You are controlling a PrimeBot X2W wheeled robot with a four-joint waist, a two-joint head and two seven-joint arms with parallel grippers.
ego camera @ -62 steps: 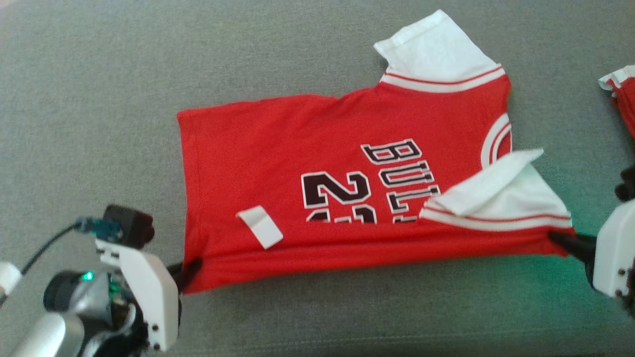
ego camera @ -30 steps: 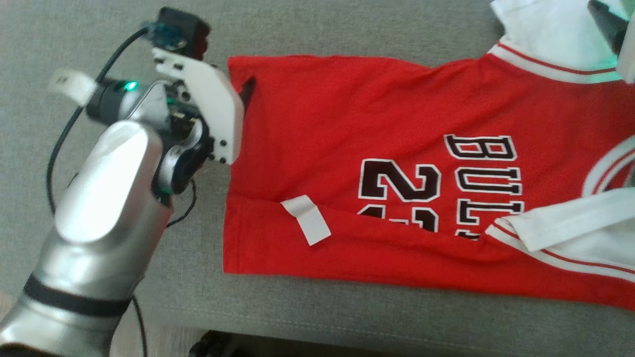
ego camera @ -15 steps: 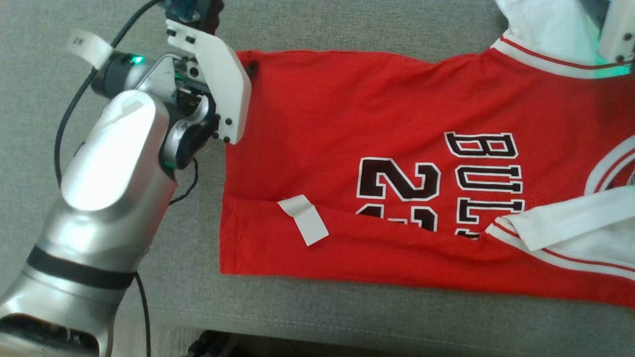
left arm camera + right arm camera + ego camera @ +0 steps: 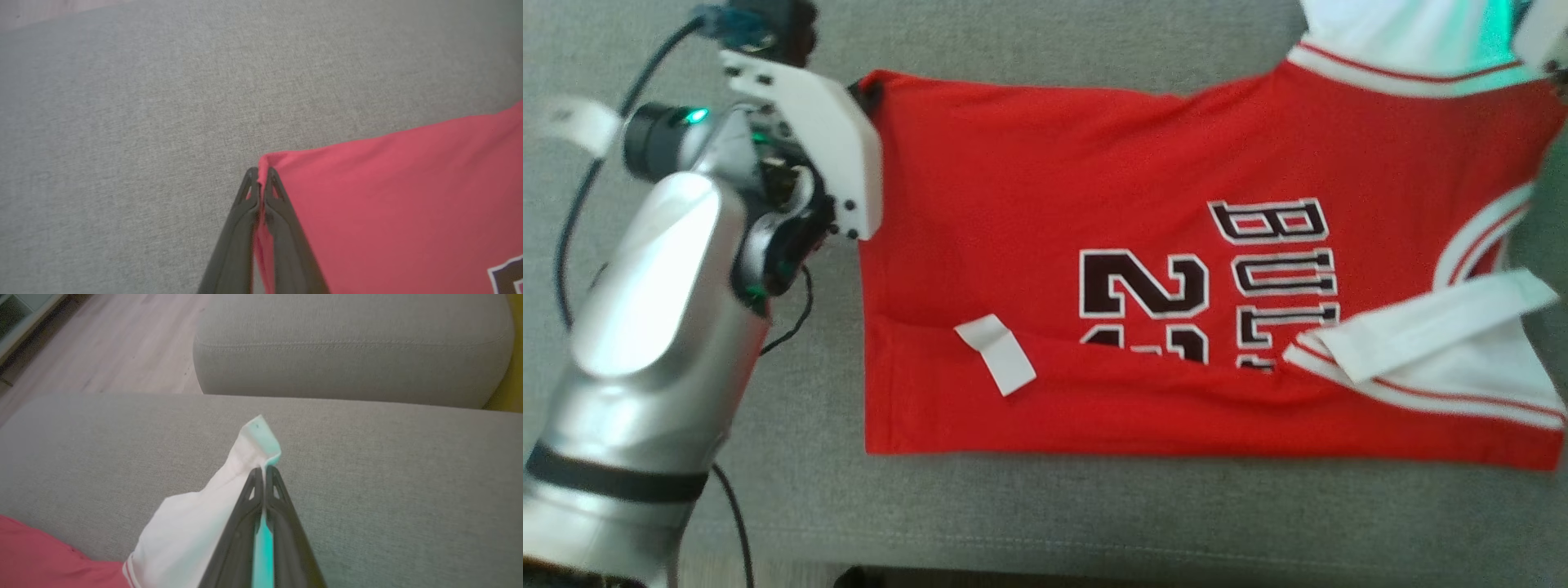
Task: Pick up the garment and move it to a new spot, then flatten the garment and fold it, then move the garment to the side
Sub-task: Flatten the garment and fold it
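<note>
The garment [image 4: 1094, 204] is a red jersey with white sleeves and dark lettering, spread on the grey sofa cushion [image 4: 1094, 523] with its near edge folded over. My left gripper [image 4: 864, 91] is shut on the far left hem corner; in the left wrist view its fingers [image 4: 245, 212] pinch the red fabric [image 4: 388, 204] between them. My right gripper [image 4: 264, 473] is shut on the tip of the far white sleeve [image 4: 196, 531], which is pulled up into a peak. Its white housing [image 4: 1545, 37] shows at the head view's top right corner.
A white label [image 4: 996, 355] lies on the garment's folded near edge. The cushion's front edge runs along the bottom of the head view. Beyond the cushion stand a second grey cushion [image 4: 351, 347] and a wooden floor [image 4: 122, 343]. A black cable [image 4: 580, 212] loops beside my left arm.
Both grippers have closed, the left on the hem corner and the right on the sleeve tip. The whole head view has shifted a little, so the garment sits further left in it.
</note>
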